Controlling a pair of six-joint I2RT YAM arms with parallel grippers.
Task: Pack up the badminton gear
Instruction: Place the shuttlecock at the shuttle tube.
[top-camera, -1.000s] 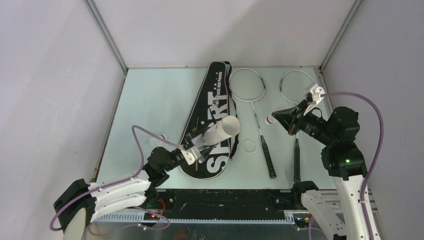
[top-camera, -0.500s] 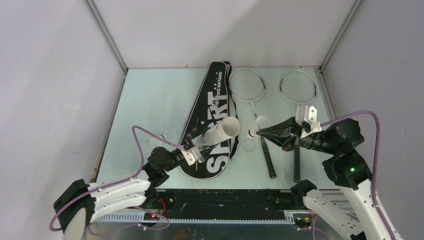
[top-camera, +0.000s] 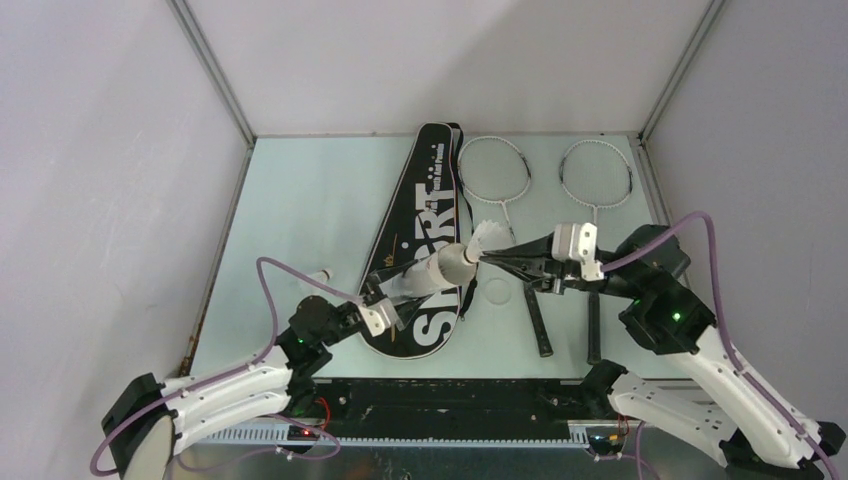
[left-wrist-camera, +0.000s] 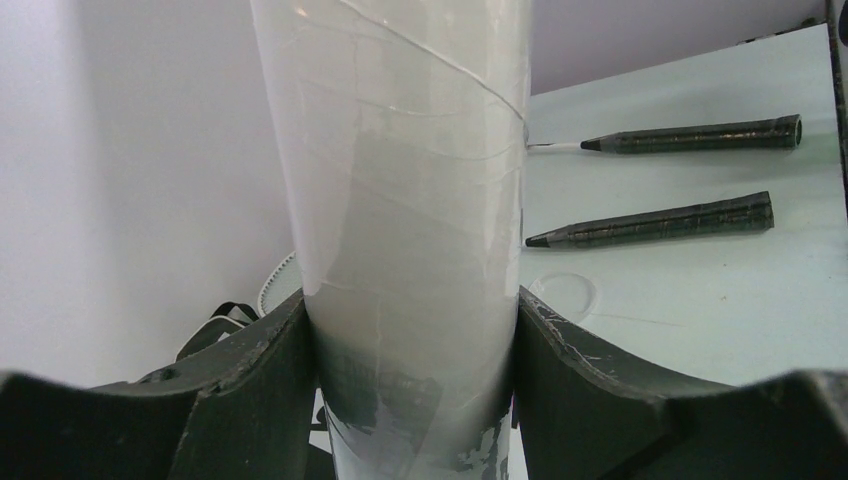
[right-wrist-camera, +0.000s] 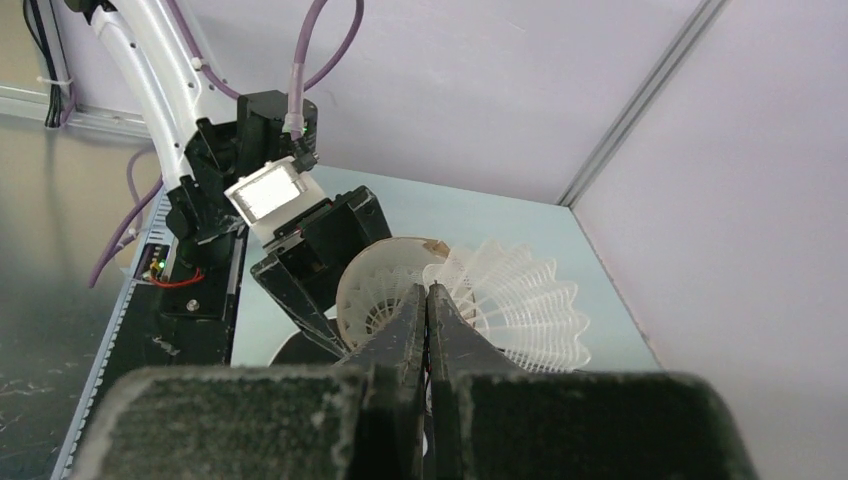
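Top external view: the left gripper (top-camera: 383, 303) clamps the white tube (top-camera: 432, 270), tilted above the SPORT bag (top-camera: 428, 190) with its mouth facing right, and should hold it steady. The shuttlecock (top-camera: 487, 237) sits just at that mouth, pinched by its feather skirt in the closed right gripper (top-camera: 488, 258). It likely needs lining up with the tube's axis and a gentle push so the feathers clear the rim.

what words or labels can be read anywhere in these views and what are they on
"SP" then "RT": big white letters on the black bag; the letter between them is covered by the white tube.
Beside them, small white print along the bag's edge: too small to read.
Nothing else is legible in any view.
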